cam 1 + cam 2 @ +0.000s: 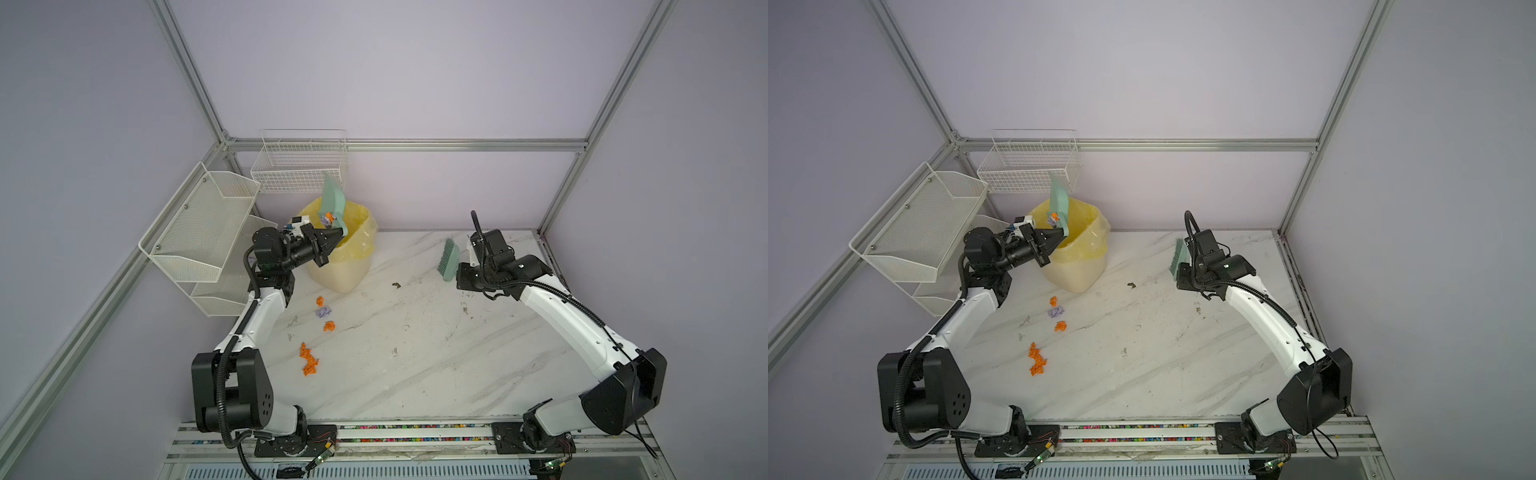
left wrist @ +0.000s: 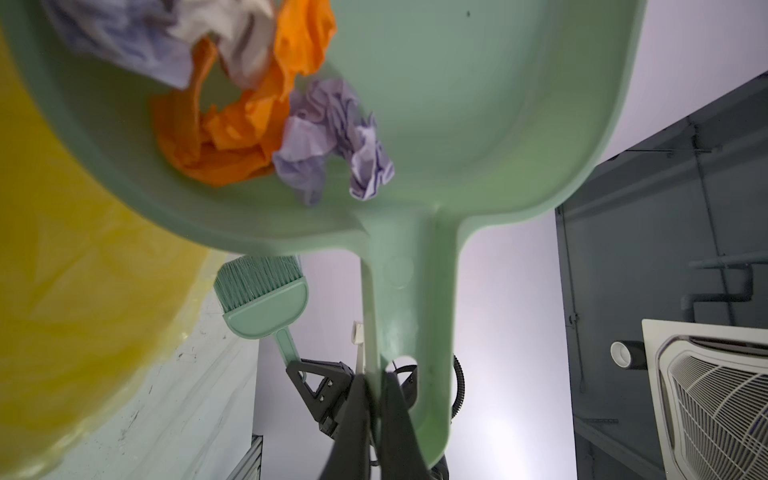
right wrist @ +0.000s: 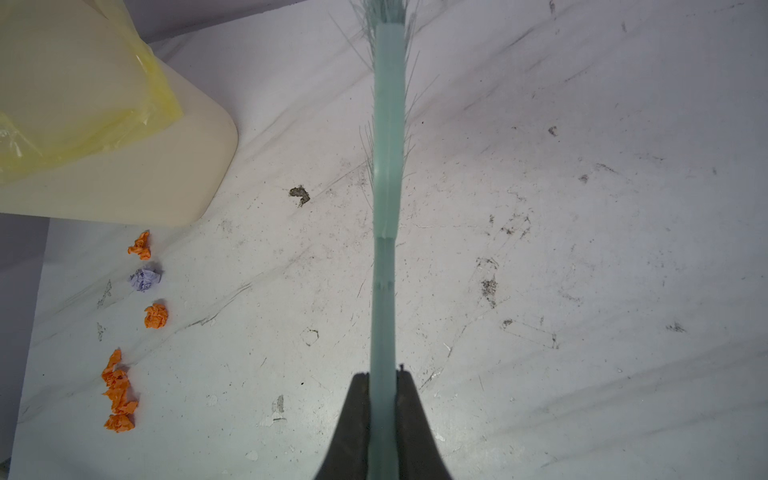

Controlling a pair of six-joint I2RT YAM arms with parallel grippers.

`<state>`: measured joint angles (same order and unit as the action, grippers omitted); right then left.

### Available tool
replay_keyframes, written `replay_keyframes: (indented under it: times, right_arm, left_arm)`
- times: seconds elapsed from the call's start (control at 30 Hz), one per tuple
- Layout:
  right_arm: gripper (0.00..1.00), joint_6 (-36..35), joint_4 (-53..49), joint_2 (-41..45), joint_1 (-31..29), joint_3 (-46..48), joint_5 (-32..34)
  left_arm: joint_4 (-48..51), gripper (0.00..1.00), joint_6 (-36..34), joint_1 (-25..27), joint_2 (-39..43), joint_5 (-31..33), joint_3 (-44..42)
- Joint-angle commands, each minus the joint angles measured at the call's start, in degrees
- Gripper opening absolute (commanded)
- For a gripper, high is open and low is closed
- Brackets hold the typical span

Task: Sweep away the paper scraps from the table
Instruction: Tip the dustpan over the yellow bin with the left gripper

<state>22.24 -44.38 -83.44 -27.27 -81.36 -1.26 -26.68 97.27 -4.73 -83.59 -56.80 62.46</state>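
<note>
Some paper scraps [image 1: 309, 361] lie on the table [image 1: 415, 353] in a loose row: one orange wad, one lavender, one orange, then a small group of orange ones nearer the front edge. The row begins just in front of the bin [image 1: 340, 274] and runs beside the left arm.

More scraps, orange, lavender and whitish, are gathered inside the green dustpan [image 2: 478, 104], in its deep end next to the handle. The dustpan stands steeply tilted over the mouth of the bin, which has a yellow bag [image 1: 361, 224] as a liner. What is inside the bin cannot be told.

The left gripper [image 2: 374, 382] is closed on the dustpan's handle. The right gripper [image 3: 382, 378] is clamped on the handle of the green brush [image 3: 388, 124], over the far right part of the table, well apart from the scraps.
</note>
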Motion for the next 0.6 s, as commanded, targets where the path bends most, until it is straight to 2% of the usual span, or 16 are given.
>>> replay_keyframes:
  times: [0.0, 0.37, 0.57]
  right_arm:
    - [0.00, 0.2, 0.4, 1.6, 0.3, -1.0, 0.3]
    - [0.00, 0.3, 0.2, 1.4, 0.3, -2.4, -0.4]
    - [0.00, 0.5, -0.2, 1.6, 0.3, -3.3, -0.5]
  left_arm:
    - [-17.9, 0.00, 11.5, -0.4, -0.1, -0.9, -3.2]
    - [-48.4, 0.00, 35.1, -0.4, -5.7, 4.3, -10.5]
    - [-52.3, 0.00, 38.4, -0.4, -6.3, 5.7, -11.9]
